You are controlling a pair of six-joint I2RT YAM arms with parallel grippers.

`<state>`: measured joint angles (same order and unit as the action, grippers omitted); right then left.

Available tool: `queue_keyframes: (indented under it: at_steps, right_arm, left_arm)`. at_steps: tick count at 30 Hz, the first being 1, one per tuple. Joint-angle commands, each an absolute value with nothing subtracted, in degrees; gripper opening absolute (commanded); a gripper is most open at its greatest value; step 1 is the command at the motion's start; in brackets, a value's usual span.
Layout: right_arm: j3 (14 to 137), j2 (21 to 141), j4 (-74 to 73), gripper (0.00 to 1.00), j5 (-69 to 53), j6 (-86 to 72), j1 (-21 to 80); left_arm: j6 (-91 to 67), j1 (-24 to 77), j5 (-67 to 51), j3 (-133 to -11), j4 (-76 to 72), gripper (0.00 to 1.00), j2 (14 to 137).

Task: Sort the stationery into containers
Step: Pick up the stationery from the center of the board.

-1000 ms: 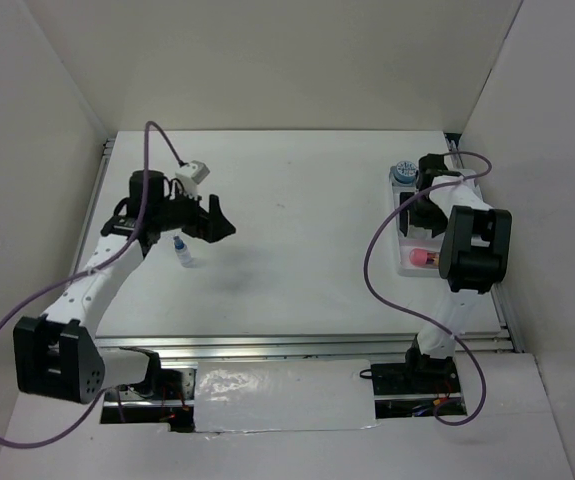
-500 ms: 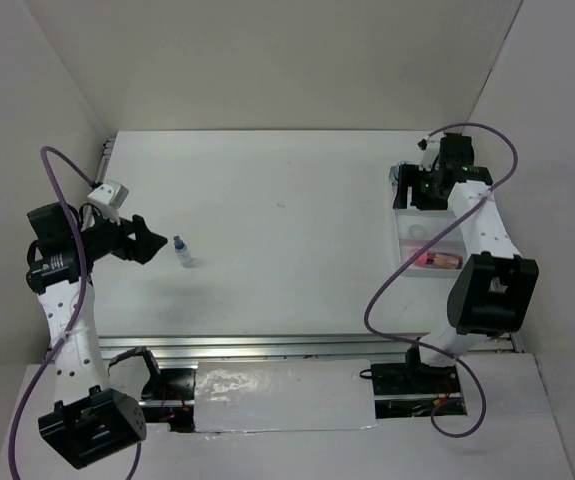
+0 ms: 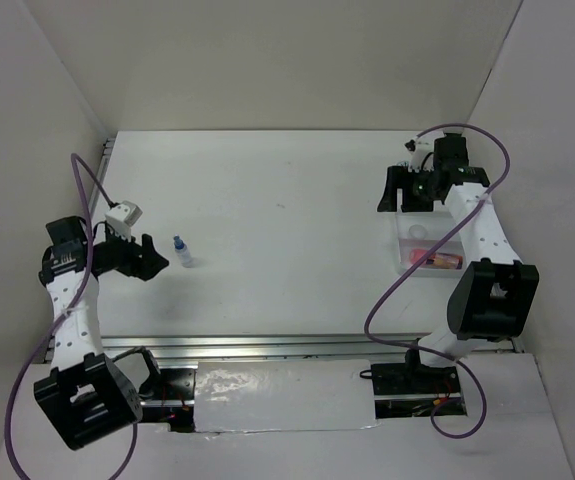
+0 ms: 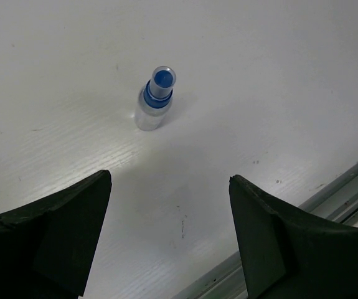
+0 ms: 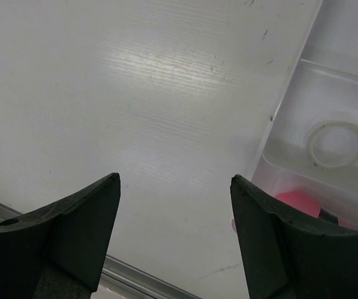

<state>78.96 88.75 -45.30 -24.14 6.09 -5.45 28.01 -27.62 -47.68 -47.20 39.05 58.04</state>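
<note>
Near the desk's left edge the left gripper [image 4: 169,182], jaws spread and empty, faces the upright blue-capped bottle [image 4: 155,99], which stands just ahead and untouched. It should advance and come down, then close gently on the body so the bottle doesn't tip. At the right edge the right gripper [image 5: 175,180], also spread, hovers beside the tray [image 5: 289,68].

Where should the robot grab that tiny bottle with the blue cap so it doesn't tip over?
Probably on its wider pale body, just under the blue collar. The bottle stands upright and alone on the table, so the open left gripper could come in low from the side, one finger each side. Its top is narrower and might slip.
</note>
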Motion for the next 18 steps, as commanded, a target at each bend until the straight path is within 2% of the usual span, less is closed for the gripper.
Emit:
queue_keyframes:
  at_steps: [1,10,18]
  right_arm:
    - [79.2,88.1,-46.6,0.78,-25.7,6.9,-4.9]
    - [78.9,88.6,-47.5,0.78,-26.3,7.4,-4.7]
    - [78.2,88.9,-48.1,0.77,-26.0,8.2,-4.8]
  left_arm:
    - [32.0,-27.9,-47.4,-46.3,34.4,0.89,59.8]
    - [36.0,-23.8,-49.7,-45.2,28.6,0.84,66.9]
    - [32.7,-19.2,-48.6,-44.0,20.3,0.82,71.0]
